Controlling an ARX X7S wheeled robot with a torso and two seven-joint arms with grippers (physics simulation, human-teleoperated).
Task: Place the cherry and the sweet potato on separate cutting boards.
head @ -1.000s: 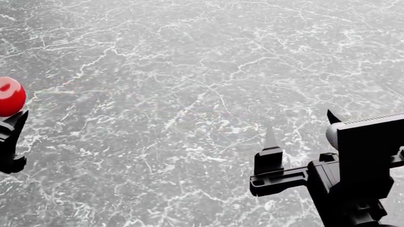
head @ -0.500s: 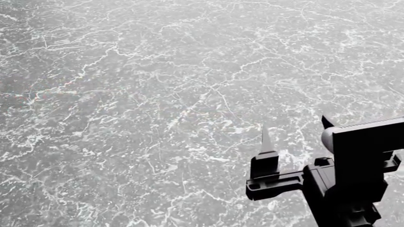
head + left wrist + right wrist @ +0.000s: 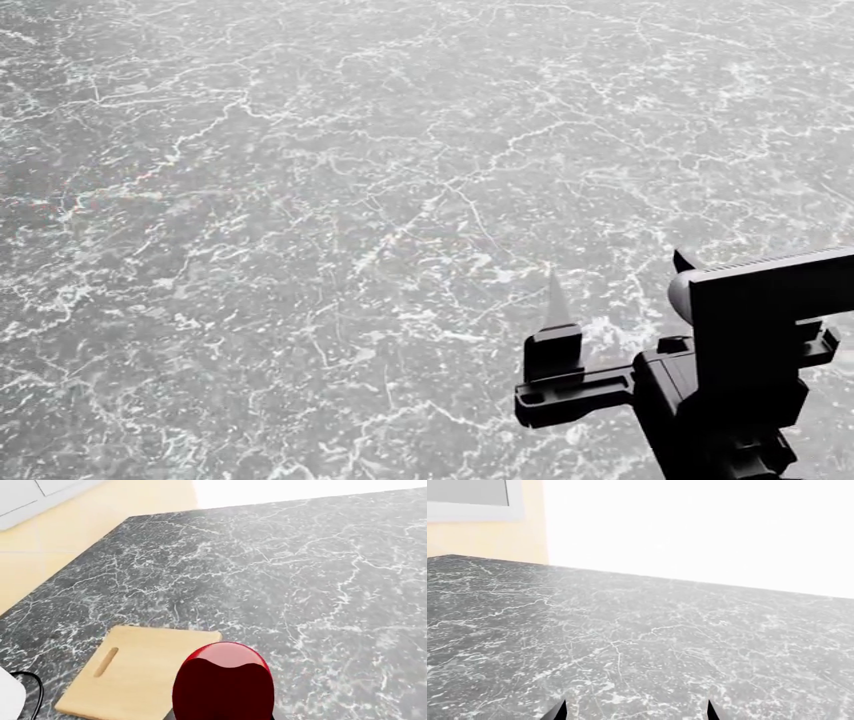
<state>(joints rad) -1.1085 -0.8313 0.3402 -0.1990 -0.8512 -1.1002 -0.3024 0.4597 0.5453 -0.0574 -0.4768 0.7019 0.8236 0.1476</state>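
Left gripper fingers are hidden in the left wrist view, so their state cannot be read directly; the cherry [image 3: 224, 682] fills the near edge of that view and is judged to be carried there, above the near corner of a cutting board [image 3: 127, 677]. In the head view the left arm is out of frame. Right gripper [image 3: 617, 300] is seen at 4 o'clock in the head view, fingers apart and holding nothing. The step in hand is judged to be carrying the cherry to the board; the next move calls for centring over the board, lowering and release. The sweet potato and a second board are not shown. A grey marbled countertop [image 3: 334, 200] is seen, with a pale yellow wall [image 3: 80, 525] beyond its edge.
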